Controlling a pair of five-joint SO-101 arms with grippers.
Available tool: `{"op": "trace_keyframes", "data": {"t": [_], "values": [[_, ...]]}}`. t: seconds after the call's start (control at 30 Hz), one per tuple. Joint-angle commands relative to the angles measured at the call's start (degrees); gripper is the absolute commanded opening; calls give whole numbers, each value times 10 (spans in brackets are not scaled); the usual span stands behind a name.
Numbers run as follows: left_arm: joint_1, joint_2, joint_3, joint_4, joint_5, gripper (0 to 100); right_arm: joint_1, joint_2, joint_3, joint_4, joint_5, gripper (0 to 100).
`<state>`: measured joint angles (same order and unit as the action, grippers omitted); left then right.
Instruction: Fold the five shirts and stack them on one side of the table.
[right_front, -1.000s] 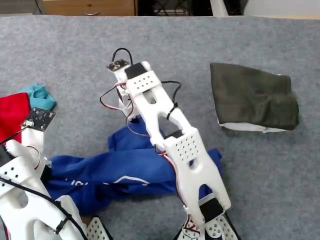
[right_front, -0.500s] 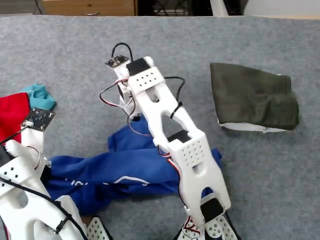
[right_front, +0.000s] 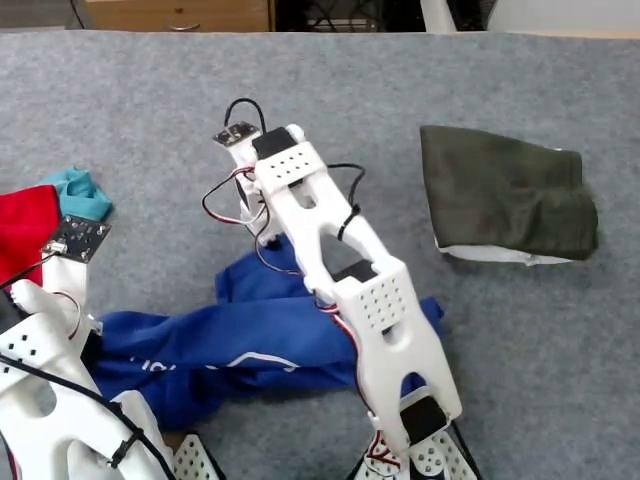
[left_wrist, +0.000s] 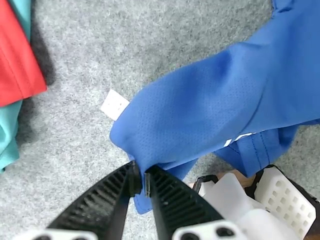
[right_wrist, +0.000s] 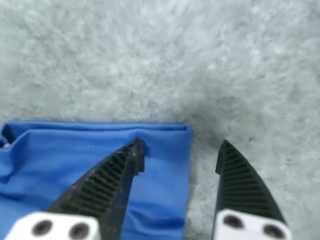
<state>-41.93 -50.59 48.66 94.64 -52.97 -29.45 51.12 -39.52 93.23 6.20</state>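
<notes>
The right arm (right_front: 330, 240) covers part of the crumpled blue shirt (right_front: 230, 340).

The high view looks steeply down on the grey table (right_front: 150, 110) from above the arms' bases, far edge uppermost. The left wrist view looks closely down past the left pincer (left_wrist: 140, 175) at the table; the right wrist view, past the right pincer (right_wrist: 181, 147), seems nearer still. All three share the blue shirt (right_front: 230, 340).

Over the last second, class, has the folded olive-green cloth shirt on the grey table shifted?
No. The olive-green shirt lies just as before, equally far from the grey table and its far edge.
</notes>
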Motion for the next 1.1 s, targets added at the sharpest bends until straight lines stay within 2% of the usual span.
{"op": "trace_keyframes", "data": {"t": [0.0,0.1,0.27,0.53,0.63,0.83,1.07], "values": [[-3,-8,-4,-4,-6,29,-2,11,-3,-18,1,243],[-3,-8,-3,-4,-6,29,-2,29,-3,-27,1,224],[-3,-8,-2,-4,-6,29,2,44,-16,-25,2,61],[-3,-8,-5,-4,-6,29,3,46,-45,38,1,54],[-3,-8,-6,-4,-6,29,6,46,-45,39,-1,11],[-3,-8,-6,-4,-6,30,34,43,-54,36,-41,14],[1,-8,-7,-4,14,30,83,13,-208,80,-63,14]]}}
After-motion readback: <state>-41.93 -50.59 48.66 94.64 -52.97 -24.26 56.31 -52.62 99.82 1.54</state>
